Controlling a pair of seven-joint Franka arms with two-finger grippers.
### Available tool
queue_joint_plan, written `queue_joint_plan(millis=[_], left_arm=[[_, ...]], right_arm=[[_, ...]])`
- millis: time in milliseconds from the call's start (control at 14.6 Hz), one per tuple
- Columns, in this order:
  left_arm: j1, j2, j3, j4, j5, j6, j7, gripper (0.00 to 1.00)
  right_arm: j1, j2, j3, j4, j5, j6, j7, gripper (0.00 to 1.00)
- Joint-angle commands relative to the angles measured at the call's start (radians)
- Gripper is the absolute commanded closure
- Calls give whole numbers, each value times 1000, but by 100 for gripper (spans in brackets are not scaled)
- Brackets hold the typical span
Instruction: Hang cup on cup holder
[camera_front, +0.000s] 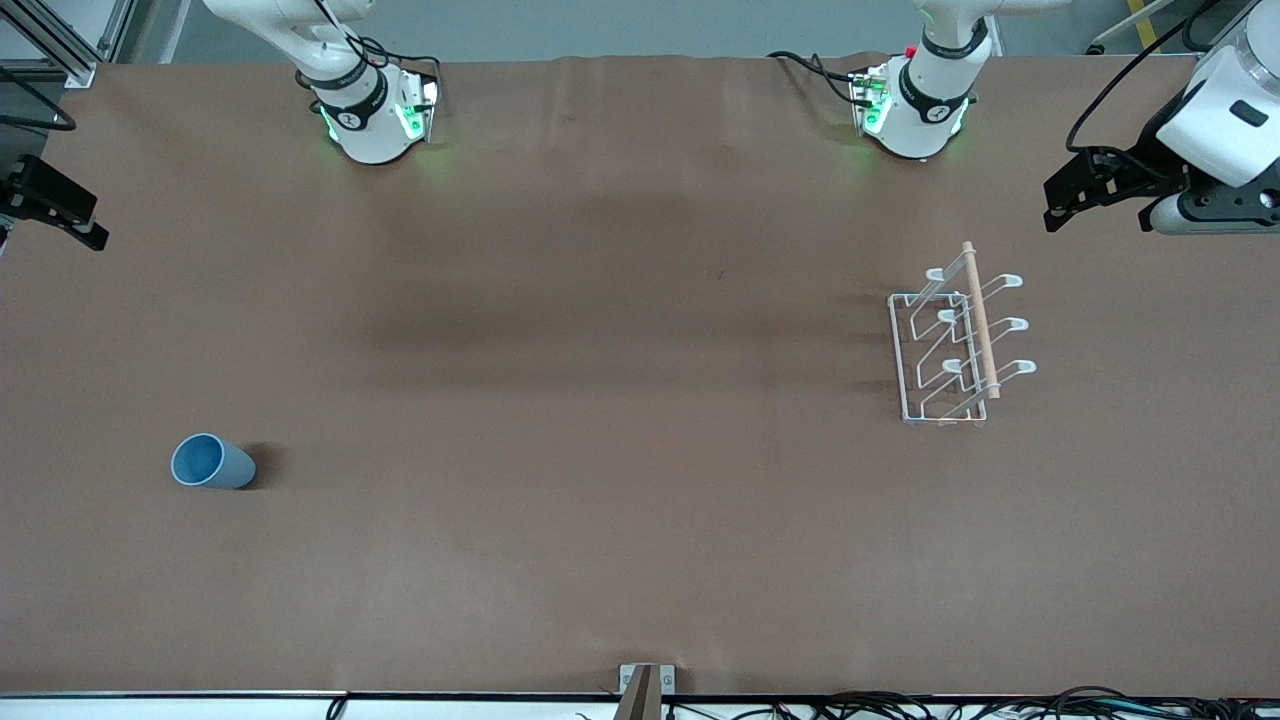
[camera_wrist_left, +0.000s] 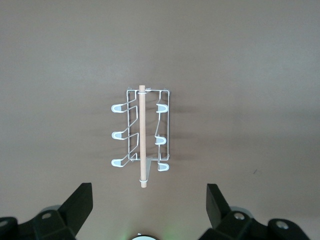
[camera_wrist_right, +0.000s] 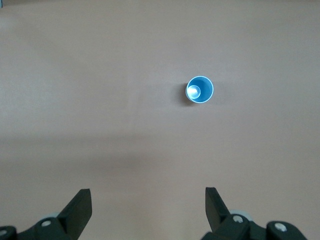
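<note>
Cup (camera_front: 212, 462) upright, nearest camera; cup holder (camera_front: 950, 345) well apart; both claws released, raised.

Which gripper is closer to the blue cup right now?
The right gripper. It hangs open at the right arm's end of the table, the cup standing upright there, untouched. The left gripper hangs open at the other end, near the cup holder.

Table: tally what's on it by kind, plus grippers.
Cup: 1
Cup holder: 1
Grippers: 2, left gripper and right gripper, both open, at the table's ends
Total: 4
</note>
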Motion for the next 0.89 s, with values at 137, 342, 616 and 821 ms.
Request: queue_joint_plan(millis=[137, 342, 616, 821], left_arm=[[6, 4, -1, 27, -14, -7, 20, 0], [11, 4, 1, 32, -14, -7, 20, 0], [11, 4, 2, 32, -16, -7, 20, 0], [12, 4, 2, 33, -16, -7, 20, 0]], right_arm=[[-17, 5, 9, 7, -1, -10, 9, 0], [-20, 4, 9, -3, -1, 1, 9, 0], [-62, 5, 8, -24, 16, 25, -4, 2], [-105, 8, 8, -61, 16, 41, -9, 1]])
